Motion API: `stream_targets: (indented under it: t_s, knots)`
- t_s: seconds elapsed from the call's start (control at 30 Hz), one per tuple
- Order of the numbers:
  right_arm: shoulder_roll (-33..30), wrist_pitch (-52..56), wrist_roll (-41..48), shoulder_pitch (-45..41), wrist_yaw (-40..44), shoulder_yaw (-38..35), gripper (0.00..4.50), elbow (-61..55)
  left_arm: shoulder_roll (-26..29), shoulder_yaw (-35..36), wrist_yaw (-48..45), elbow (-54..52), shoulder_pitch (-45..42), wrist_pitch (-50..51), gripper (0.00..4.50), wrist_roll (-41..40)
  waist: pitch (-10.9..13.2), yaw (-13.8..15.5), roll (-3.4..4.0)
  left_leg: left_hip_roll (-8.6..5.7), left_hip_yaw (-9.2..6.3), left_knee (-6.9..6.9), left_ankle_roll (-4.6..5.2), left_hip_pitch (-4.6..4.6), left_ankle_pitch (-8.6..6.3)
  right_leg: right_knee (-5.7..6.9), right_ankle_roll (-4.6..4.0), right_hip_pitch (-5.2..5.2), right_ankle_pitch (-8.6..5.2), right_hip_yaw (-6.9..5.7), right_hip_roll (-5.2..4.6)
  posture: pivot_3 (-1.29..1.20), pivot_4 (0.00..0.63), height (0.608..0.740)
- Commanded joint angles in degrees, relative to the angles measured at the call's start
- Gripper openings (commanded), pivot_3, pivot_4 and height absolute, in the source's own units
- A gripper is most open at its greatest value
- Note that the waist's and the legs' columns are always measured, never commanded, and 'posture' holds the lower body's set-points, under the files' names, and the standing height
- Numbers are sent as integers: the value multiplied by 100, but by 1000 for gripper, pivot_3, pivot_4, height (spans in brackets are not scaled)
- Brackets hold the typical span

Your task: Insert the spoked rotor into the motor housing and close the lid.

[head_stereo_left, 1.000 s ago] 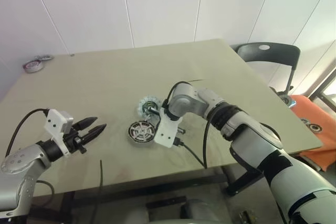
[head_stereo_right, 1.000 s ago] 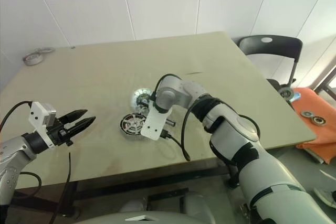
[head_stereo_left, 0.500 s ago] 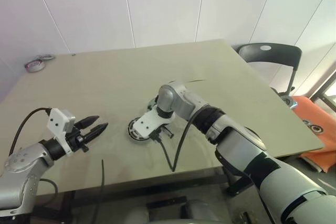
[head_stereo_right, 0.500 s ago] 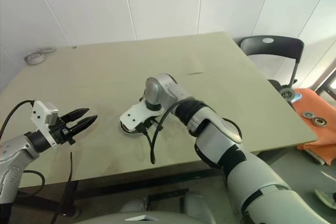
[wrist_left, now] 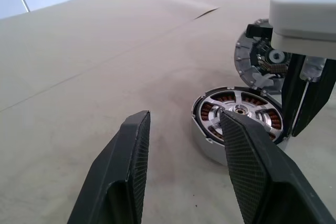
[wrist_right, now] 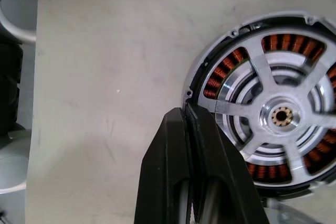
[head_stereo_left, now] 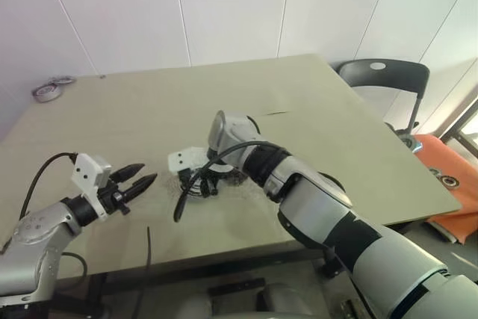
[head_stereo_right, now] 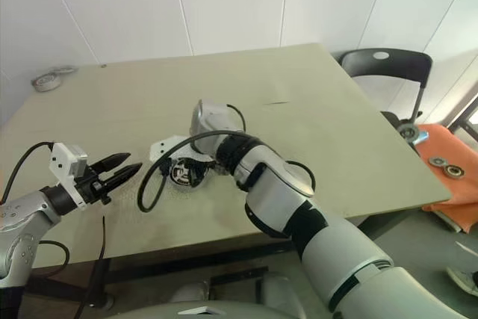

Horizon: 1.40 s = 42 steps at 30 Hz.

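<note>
The spoked rotor lies flat inside the motor housing, with copper windings showing between its spokes. The housing rests on the table near its front middle. My right gripper points steeply down, shut and holding nothing, with its tips at the housing's rim; I cannot tell if they touch. Its black fingers stand beside the housing. My left gripper hovers open and level a short way to the left, aimed at the housing. A grey toothed disc leans just behind; I cannot tell if it is the lid.
The beige table stretches far back and to the right. A tape roll lies at its far left corner. My right wrist's black cable loops over the table in front of the housing. A black chair stands to the right.
My right wrist has rolled and swung left, so its white camera block now sits left of the housing and the shut fingers point down at the rim. The left gripper has stayed still.
</note>
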Motion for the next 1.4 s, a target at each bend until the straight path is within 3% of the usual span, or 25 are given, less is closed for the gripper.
stream_targets:
  t_s: [0.03, 0.33, 0.43, 0.53, 0.67, 0.77, 0.97, 1.13, 1.4]
  knots:
    - [22, -225, 150, -206, 4, -163, 24, -23, 20, 98, 31, -66, -31, -111, 2263, -16, 0, -1, 0, 0, 0, 0, 0, -1, 0, -1, 0, -1, 0, 0, 0, 0, 0, 740]
    - [-191, -1089, 124, 25, 125, -41, 24, -339, 60, 170, 34, -103, 34, -104, 2263, -33, -1, -9, -2, 1, 1, 1, 0, 1, 0, 1, 1, 0, 0, 0, 1, 0, 0, 740]
    - [-248, -1242, 96, 102, 117, -19, 643, -413, 77, 176, 31, -96, 13, -98, 2263, -35, -1, -6, -1, 1, 1, 1, 0, 1, 0, 1, 1, 0, 0, 0, 1, 0, 0, 740]
    - [-265, -1180, 115, 138, 152, -39, 1588, -506, 88, 178, 13, -72, 1, -107, 2263, -32, -1, -2, -1, 1, 0, 1, 0, 1, 0, 1, 1, 1, 0, 0, 1, 0, 0, 740]
    - [-298, -1130, 148, 96, 231, -68, 1588, -648, 100, 163, 1, -53, -33, -101, 2263, -30, -1, -1, -2, 0, 0, 4, 0, 3, 0, 1, 1, 4, 0, -1, 1, 0, 0, 740]
    - [-477, -1668, 152, 90, 61, -90, 1588, -909, 115, 153, -14, -36, -68, -89, 2263, -33, -1, 2, -2, 0, -1, 4, 0, 3, 0, 1, 1, 4, 0, -2, 0, 0, 0, 740]
    - [-1422, -3840, -263, 550, -435, 397, 1588, -1463, 125, 141, -46, -8, -100, -80, 2263, -45, -4, 2, -6, -4, 0, 8, 0, 7, 0, -5, 3, 15, 0, -3, -4, 0, 0, 740]
    - [-1605, -3881, -30, 815, 37, 386, 1588, -1963, 139, 108, -69, 22, -129, -63, 2263, -44, -3, -19, -4, 4, 2, 2, 1, 8, 1, 0, 2, 7, 1, 0, 3, 0, 0, 740]
    - [-1435, -3617, -56, 909, -13, 382, 1588, -2191, 148, 87, -84, 44, -181, -44, 2263, -32, -4, 16, -6, -1, -2, 12, 1, 13, 1, 2, 1, 19, 1, -3, -2, 0, 0, 740]
